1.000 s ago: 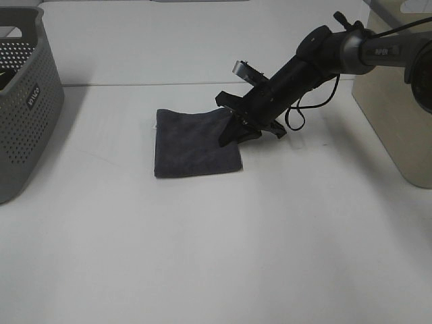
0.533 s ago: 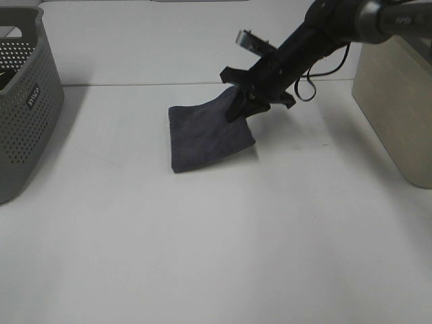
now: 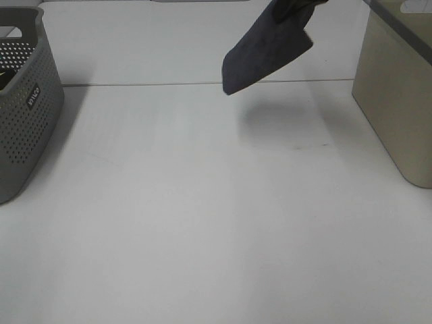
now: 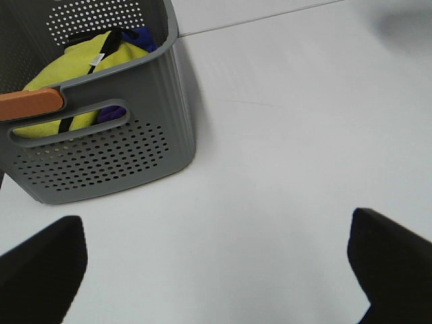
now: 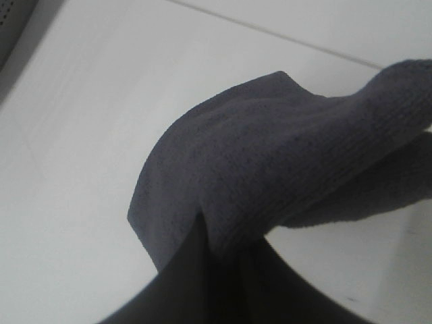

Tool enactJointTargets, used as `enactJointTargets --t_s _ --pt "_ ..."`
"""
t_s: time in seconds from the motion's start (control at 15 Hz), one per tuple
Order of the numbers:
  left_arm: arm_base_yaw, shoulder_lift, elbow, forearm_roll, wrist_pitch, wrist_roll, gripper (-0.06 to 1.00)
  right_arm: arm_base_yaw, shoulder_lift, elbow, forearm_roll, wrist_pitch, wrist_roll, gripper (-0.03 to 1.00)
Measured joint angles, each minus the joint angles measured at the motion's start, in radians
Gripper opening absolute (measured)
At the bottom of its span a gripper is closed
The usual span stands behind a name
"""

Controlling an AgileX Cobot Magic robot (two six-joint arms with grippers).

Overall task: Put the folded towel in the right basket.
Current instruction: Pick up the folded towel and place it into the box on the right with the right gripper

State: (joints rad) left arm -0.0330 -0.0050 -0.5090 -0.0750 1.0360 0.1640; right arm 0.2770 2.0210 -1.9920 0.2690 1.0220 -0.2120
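Exterior high: tons of table (image 3: 202, 223) beside beige basket (image 3: 395, 101); dark towel (image 3: 266, 50) dangles tilted, pinched by right gripper (image 5: 216, 266), left gripper (image 4: 216, 266) apart.

The only lettering in view is a short white brand mark (image 3: 32, 94), printed aslant on the side wall of the grey basket (image 3: 20, 138) at the left of the table, and its letters are too small and blurred to read.

Bright, even overhead light washes the white tabletop (image 3: 202, 236); a soft shadow pools at one o'clock beneath the dark grey folded towel (image 3: 266, 47), slightly blurred up close.
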Motion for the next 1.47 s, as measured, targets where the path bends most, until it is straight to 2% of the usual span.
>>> enactJointTargets --t_s 0.07,0.13,0.27,0.73,0.87,1.13,1.27,1.4,1.47 --pt "0.000 0.000 0.000 0.000 0.000 0.000 0.99 -0.017 -0.085 0.000 -0.110 0.007 0.054 0.04" --pt "0.000 0.000 0.000 0.000 0.000 0.000 0.99 -0.039 -0.120 0.000 -0.154 0.009 0.077 0.04" --pt "0.000 0.000 0.000 0.000 0.000 0.000 0.99 -0.102 -0.165 0.000 -0.173 0.015 0.087 0.04" --pt "0.000 0.000 0.000 0.000 0.000 0.000 0.99 -0.495 -0.213 0.000 -0.108 0.052 0.102 0.04" --pt "0.000 0.000 0.000 0.000 0.000 0.000 0.99 -0.551 -0.184 0.000 -0.091 0.056 0.102 0.04" --pt "0.000 0.000 0.000 0.000 0.000 0.000 0.99 -0.557 -0.069 0.000 -0.069 0.083 0.120 0.06" --pt "0.000 0.000 0.000 0.000 0.000 0.000 0.99 -0.557 -0.023 0.000 -0.095 0.110 0.163 0.20" --pt "0.000 0.000 0.000 0.000 0.000 0.000 0.99 -0.557 0.006 0.000 -0.109 0.166 0.186 0.43" --pt "0.000 0.000 0.000 0.000 0.000 0.000 0.99 -0.557 0.017 0.000 -0.109 0.190 0.189 0.59"
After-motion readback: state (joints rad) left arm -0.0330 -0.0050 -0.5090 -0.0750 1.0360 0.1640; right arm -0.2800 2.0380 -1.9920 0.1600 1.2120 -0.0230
